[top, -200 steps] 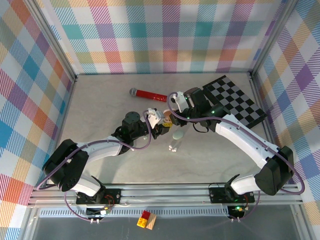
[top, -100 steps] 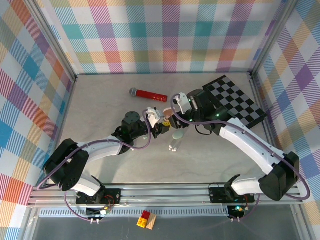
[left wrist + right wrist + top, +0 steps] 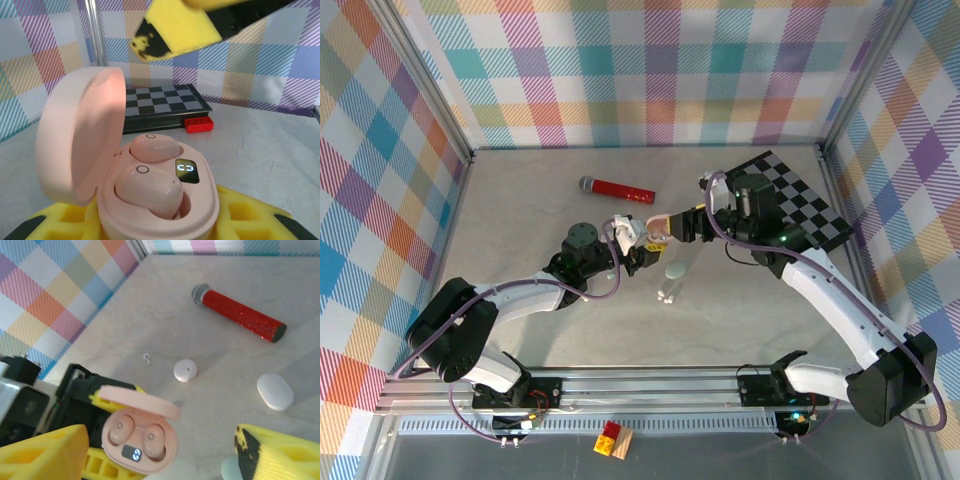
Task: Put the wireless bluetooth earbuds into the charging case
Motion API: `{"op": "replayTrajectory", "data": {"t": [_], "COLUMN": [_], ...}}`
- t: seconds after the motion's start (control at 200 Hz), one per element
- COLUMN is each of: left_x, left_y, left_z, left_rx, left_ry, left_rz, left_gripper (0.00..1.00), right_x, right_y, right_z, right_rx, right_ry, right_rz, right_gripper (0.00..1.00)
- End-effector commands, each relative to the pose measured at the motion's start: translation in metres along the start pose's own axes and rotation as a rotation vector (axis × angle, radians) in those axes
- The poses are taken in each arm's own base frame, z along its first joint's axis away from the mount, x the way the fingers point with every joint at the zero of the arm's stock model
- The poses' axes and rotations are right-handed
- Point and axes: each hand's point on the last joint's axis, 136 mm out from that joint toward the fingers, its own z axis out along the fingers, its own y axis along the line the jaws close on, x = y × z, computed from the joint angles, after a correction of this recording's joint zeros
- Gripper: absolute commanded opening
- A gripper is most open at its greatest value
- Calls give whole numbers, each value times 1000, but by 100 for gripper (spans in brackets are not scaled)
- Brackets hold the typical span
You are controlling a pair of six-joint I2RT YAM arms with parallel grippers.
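My left gripper [image 3: 645, 245] is shut on the pink charging case [image 3: 658, 228], with its yellow pads [image 3: 250, 220] on either side of the case body [image 3: 160, 212]. The lid [image 3: 80, 140] stands open. Two pink earbuds [image 3: 147, 190] [image 3: 154, 147] sit in the case's wells, and a small display is lit beside them. My right gripper [image 3: 682, 224] hangs open just right of the case and holds nothing. In the right wrist view its fingers [image 3: 40, 455] stand wide apart around the case [image 3: 142, 452].
A red microphone [image 3: 617, 189] lies at the back and a checkerboard [image 3: 790, 200] at the right. On the table lie a pale green oval case [image 3: 677, 269], a white oval case [image 3: 275, 391], a white round piece [image 3: 185, 370] and a tiny white earbud [image 3: 147, 358].
My right gripper has opened and drawn back to the right, away from the pink case. The left gripper and the case have stayed where they were.
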Motion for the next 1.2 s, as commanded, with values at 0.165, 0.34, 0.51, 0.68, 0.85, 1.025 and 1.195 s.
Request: {"op": "replayTrajectory", "data": {"t": [0.165, 0.34, 0.51, 0.68, 0.85, 1.025, 1.195], "left_x": [-4, -9, -13, -14, -25, -35, -48], "left_y": [-5, -4, 1, 4, 1, 2, 0], "left_z": [-3, -4, -4, -2, -3, -1, -2], "left_rx": [34, 27, 1, -9, 3, 13, 26], "left_ry": [-16, -24, -31, -39, -66, -105, -148], "left_rz": [38, 42, 24, 17, 7, -9, -14], "left_gripper": [33, 33, 33, 33, 33, 34, 34], "right_x": [-7, 2, 17, 21, 14, 15, 15], "right_y": [-14, -22, -17, -10, 1, 21, 18], "right_z": [29, 38, 30, 14, -3, -3, 13], "right_rx": [39, 60, 33, 4, -137, -299, -365], "right_ry": [113, 158, 178, 131, 44, 58, 48], "right_rz": [153, 173, 156, 179, 333, 406, 545], "right_gripper": [78, 77, 78, 79, 80, 81, 79]}}
